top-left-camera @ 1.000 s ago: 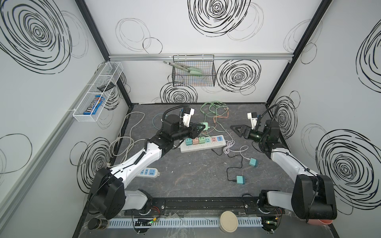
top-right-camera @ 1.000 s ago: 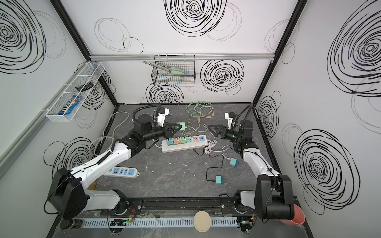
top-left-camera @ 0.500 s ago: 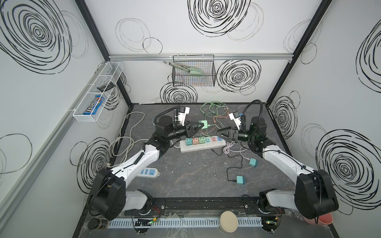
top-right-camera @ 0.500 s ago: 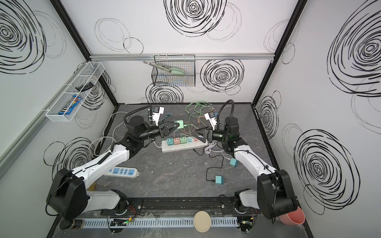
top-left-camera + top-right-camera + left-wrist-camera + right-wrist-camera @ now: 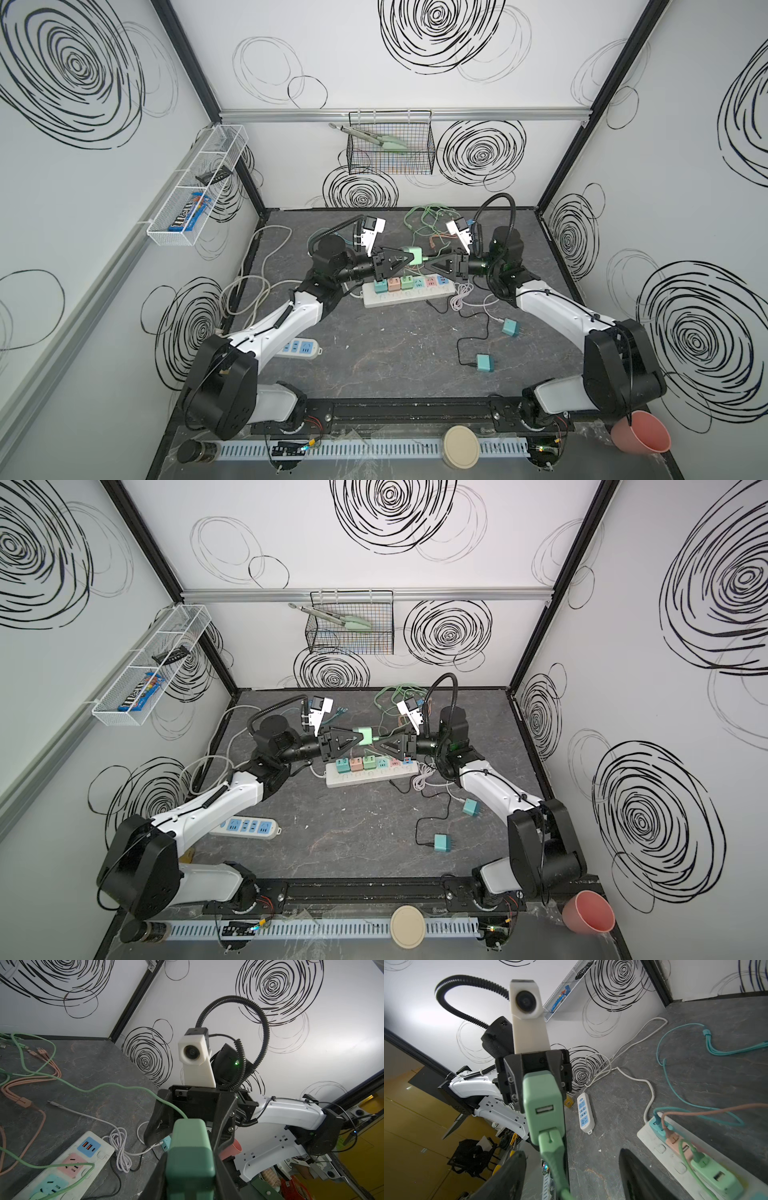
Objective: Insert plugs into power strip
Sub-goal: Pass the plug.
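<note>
I've got the raised plug (image 5: 412,254) over the power strip (image 5: 399,299); loose plug (image 5: 510,327) and nearest plug (image 5: 485,362) near right, spare strip (image 5: 301,348) near left.

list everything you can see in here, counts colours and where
power strip: 1, white, mid table toward the back
seated plugs: 3, teal, pink, green, in the power strip
held plug: 1, mint green, in the air above the strip
loose plugs: 2, teal, on the table, right side
small strip: 1, white and blue, on the table, left side
cables: a tangle, green and orange, back of table
wire basket: 1, black, back wall
tongs: 1, green-tipped, in the basket
wire shelf: 1, white, left wall
cup: 1, pink, front right corner
left gripper: shut on the held plug
right gripper: open, fingers either side of that plug's cable end
</note>
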